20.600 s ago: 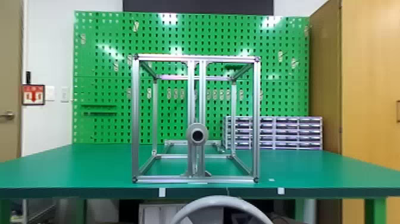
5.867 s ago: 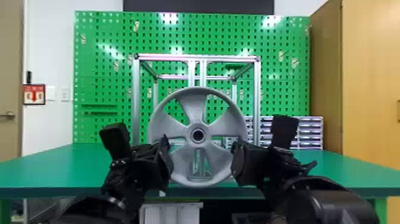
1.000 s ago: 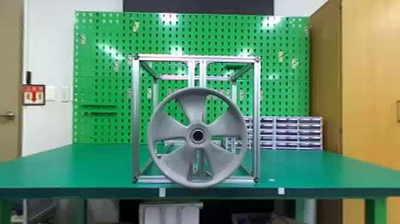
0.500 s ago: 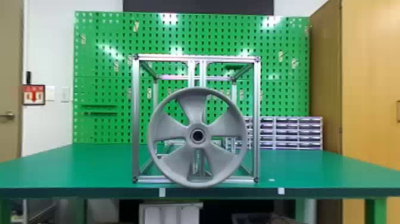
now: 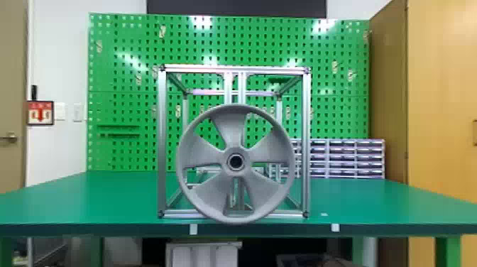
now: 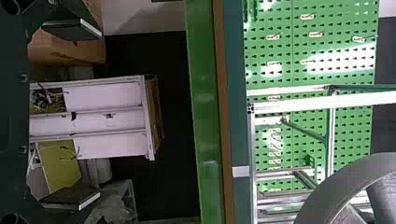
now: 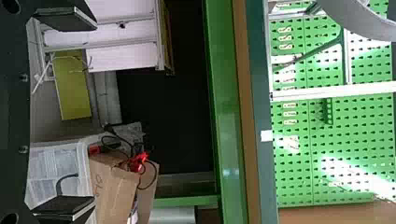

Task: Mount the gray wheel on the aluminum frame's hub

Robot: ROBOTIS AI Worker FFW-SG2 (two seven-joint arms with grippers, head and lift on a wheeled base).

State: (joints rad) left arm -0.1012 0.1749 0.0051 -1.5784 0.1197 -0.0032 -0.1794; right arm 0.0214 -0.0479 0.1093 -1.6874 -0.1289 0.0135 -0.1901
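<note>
In the head view the gray wheel (image 5: 213, 188) stands upright at the front of the aluminum frame (image 5: 162, 142), its center ring in line with the frame's middle uprights; the frame's own hub is hidden behind it. Part of the wheel's rim (image 6: 322, 200) shows in the left wrist view beside the frame (image 6: 299, 103), and another part of the rim (image 7: 359, 21) in the right wrist view. My left gripper (image 6: 72, 116) is open with its two fingers wide apart, well away from the wheel. Equally far off, my right gripper (image 7: 65, 114) is open, nothing between its fingers.
The green table (image 5: 71, 202) carries the frame, with its front edge between the grippers and the wheel. Drawer units (image 5: 355, 159) stand behind at the right, before the pegboard (image 5: 120, 71). Under the table are a white shelf unit (image 6: 107, 95) and a cardboard box (image 7: 112, 182).
Earlier both grippers were at the wheel's two sides in front of the frame; they have since let go and withdrawn. Over the last second the wheel has kept its place.
</note>
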